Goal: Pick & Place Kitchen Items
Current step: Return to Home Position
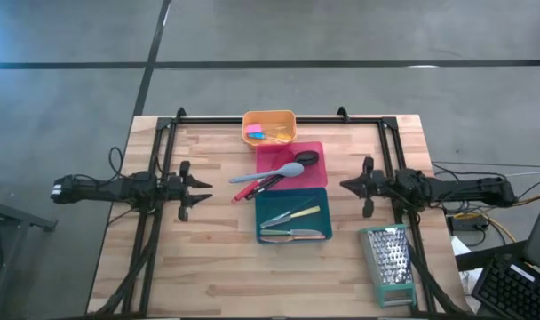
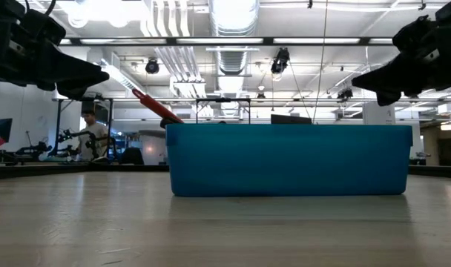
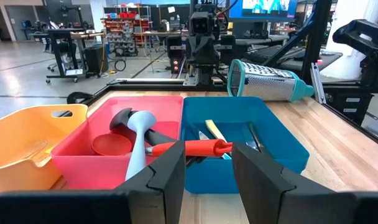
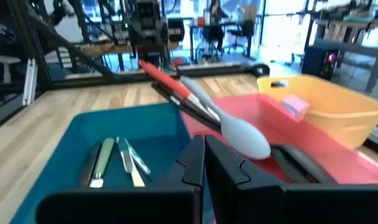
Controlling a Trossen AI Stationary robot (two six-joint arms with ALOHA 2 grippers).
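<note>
Fingers (image 3: 167, 171) of the left gripper (image 1: 202, 186) stand parted and empty while the right gripper (image 1: 344, 185) is all but closed on nothing, and since the red spatula (image 1: 255, 188) overhangs the left rim of the pink tray (image 1: 274, 151), a low left-arm sweep could flip it out.

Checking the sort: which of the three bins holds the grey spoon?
The pink bin, in the middle, holds the grey spoon; the orange bin and teal bin do not.
</note>
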